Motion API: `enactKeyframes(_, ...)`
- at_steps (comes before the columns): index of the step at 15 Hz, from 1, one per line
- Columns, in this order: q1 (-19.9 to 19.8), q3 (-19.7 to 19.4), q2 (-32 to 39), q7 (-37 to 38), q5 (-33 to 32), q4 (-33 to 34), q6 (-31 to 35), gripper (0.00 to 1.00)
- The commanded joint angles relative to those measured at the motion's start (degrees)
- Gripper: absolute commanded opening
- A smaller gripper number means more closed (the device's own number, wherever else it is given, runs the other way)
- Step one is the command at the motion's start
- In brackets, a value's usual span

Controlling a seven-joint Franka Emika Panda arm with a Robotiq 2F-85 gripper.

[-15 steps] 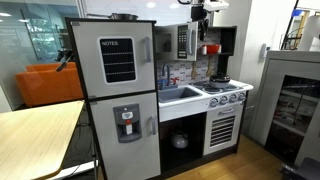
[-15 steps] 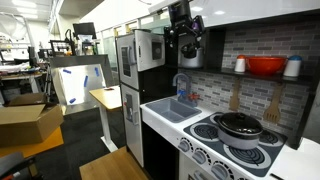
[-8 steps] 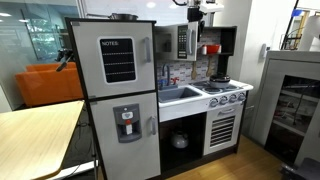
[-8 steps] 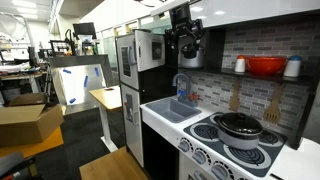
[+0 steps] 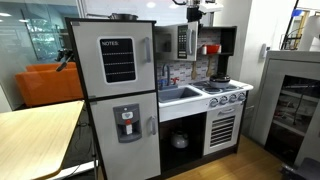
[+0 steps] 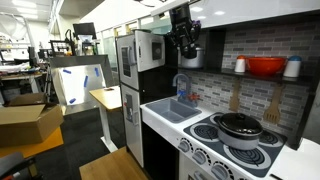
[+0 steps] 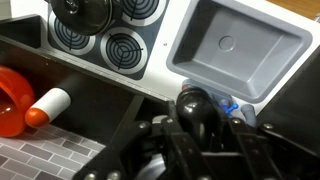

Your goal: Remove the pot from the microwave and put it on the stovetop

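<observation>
The microwave sits high in the toy kitchen, to the right of the fridge. My gripper hangs at its front right edge and shows against the dark wall in an exterior view. In the wrist view the gripper is shut on a glossy black rounded handle, apparently that of the pot in the microwave. The pot on the stove is visible. Below lies the stovetop with black burners.
A black pan stands on a rear burner. The sink lies beside the stove, directly under my gripper. A red vessel and a small white bottle stand on the shelf. The tall grey fridge flanks the sink.
The jaws have closed from wide open onto the black handle. The arm has hardly shifted.
</observation>
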Motion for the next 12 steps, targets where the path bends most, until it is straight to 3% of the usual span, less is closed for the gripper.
enactKeyframes(1, -1.2, 1.05, 0.39, -1.86, 0.86, 0.82, 0.31, 0.09)
enactKeyframes(12, -1.79, 0.47, -3.19, -1.47, 0.81, -1.77, -2.67, 0.09)
